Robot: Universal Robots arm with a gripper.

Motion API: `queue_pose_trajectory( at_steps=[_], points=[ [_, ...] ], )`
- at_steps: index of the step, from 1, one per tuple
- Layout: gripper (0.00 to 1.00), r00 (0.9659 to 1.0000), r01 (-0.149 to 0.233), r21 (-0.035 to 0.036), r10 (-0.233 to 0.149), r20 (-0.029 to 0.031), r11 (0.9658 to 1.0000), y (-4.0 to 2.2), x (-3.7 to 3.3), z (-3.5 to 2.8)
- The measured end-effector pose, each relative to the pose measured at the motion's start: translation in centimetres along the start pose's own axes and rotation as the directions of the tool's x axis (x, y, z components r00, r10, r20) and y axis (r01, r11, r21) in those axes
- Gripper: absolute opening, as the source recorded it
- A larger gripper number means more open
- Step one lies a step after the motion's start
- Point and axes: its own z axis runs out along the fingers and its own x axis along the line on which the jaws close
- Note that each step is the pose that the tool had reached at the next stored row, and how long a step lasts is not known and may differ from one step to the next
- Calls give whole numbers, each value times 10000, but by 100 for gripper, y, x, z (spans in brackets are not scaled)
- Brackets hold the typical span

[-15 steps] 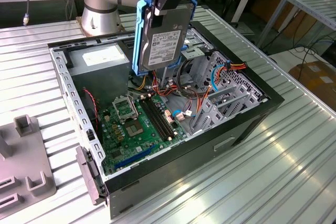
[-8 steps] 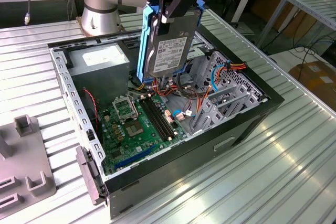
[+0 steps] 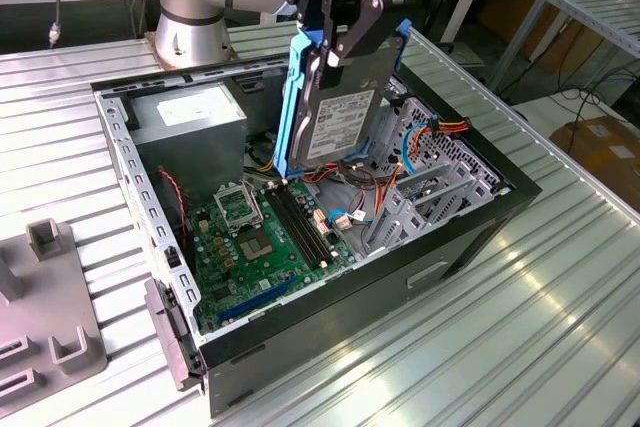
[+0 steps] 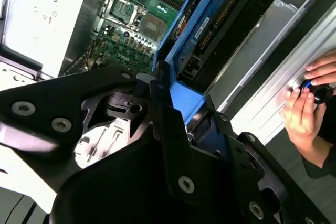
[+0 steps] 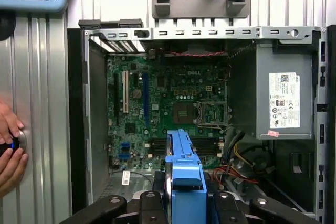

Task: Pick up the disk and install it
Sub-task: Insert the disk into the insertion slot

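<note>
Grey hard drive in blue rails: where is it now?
In the exterior view, the grey metal hard drive with blue plastic carrier rails hangs on edge in the black gripper, over the green motherboard, with the grey metal drive cage on the exterior view's right.

The disk (image 3: 345, 122) is grey metal with a pale printed label, framed by bright blue rails (image 3: 292, 97). The fingers (image 3: 362, 19) are black. The circuit board (image 3: 262, 247) is green. The computer case (image 3: 330, 319) is black outside and bare grey inside. The power supply (image 3: 190, 115) is grey with a white label. The wires (image 3: 452, 128) are red, yellow and orange. The table (image 3: 520, 327) is silver, ribbed in parallel lines.
</note>
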Motion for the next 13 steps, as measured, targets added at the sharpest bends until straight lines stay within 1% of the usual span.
queue_pose_trajectory(
  at_steps=[1, 4, 9, 10, 12, 13],
  points=[
    [36, 10000, 1, 0, -1, -20, 10000, -16, 24, 3],
    [36, 10000, 1, 2, -1, -59, 10000, -71, 42, 9],
    [36, 9999, 5, 3, -5, -157, 10000, -211, 48, 22],
    [36, 9998, 5, 3, -5, -180, 10000, -274, 47, 28],
    [36, 9998, 5, 5, -5, -212, 10000, -437, 44, 41],
    [36, 9997, 7, 5, -7, -226, 10000, -498, 44, 45]
  ],
)
